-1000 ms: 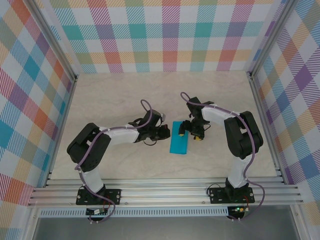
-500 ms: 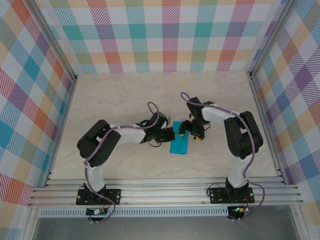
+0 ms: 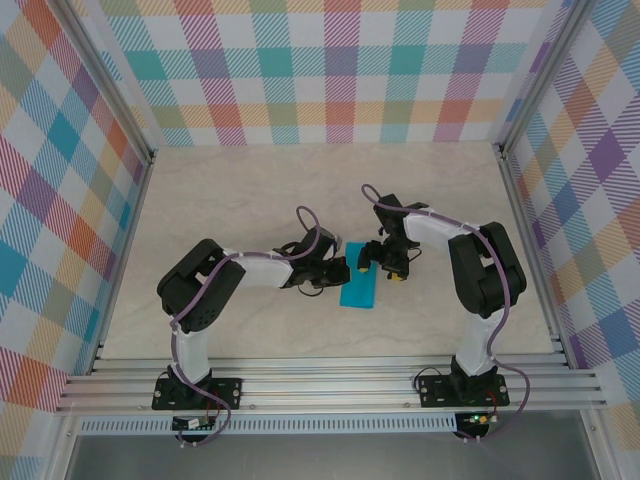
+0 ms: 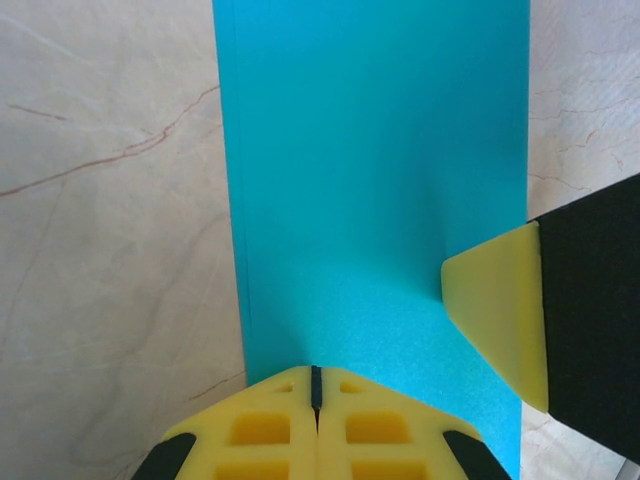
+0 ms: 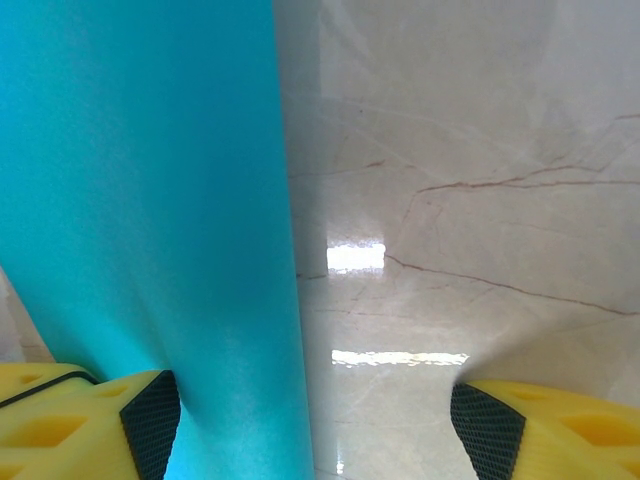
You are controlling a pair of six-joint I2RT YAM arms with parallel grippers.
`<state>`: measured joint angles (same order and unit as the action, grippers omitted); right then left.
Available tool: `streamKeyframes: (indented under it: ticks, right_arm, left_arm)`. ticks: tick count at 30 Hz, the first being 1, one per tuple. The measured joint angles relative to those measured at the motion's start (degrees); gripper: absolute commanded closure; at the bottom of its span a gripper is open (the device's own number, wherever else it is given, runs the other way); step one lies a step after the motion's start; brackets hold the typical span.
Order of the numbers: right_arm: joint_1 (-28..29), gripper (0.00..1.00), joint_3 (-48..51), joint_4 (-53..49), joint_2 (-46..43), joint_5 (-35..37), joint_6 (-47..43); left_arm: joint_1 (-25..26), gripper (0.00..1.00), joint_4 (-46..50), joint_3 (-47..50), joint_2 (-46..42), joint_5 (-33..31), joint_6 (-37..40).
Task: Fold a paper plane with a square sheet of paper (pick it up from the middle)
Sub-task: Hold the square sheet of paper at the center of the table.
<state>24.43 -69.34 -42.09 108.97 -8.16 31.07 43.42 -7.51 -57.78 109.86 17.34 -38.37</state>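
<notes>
Paper sheet, folded to a narrow strip, lies flat mid-table between the arms; left gripper fully closed, tips at its edge, gripping nothing; right gripper spread wide, one finger touching the strip

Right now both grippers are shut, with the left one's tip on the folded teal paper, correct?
Not both. The left gripper is shut with its tip on the teal paper, but the right gripper stands open, its fingers wide apart in the right wrist view.
</notes>
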Motion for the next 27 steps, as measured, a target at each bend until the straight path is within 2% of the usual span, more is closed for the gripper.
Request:
streamKeyframes:
  ticks: [5,12,16,27]
  right_arm:
    - [0.0,0.22,0.0,-0.1,0.1,0.0,0.0]
    - [0.0,0.22,-0.5,-0.5,0.4,0.0,0.0]
    - [0.0,0.22,-0.5,-0.5,0.3,-0.2,0.0]
    - [0.0,0.20,-0.6,-0.5,0.4,-0.4,0.0]
  left_arm:
    - [0.0,0.96,0.1,1.8,-3.5,-2.5,-0.2]
    - [0.0,0.95,1.6,5.7,-15.0,-12.7,-1.7]
    - [0.0,0.95,1.9,7.3,-17.1,-16.8,-3.2]
    - [0.0,0.96,2.9,7.8,-16.4,-17.0,-3.8]
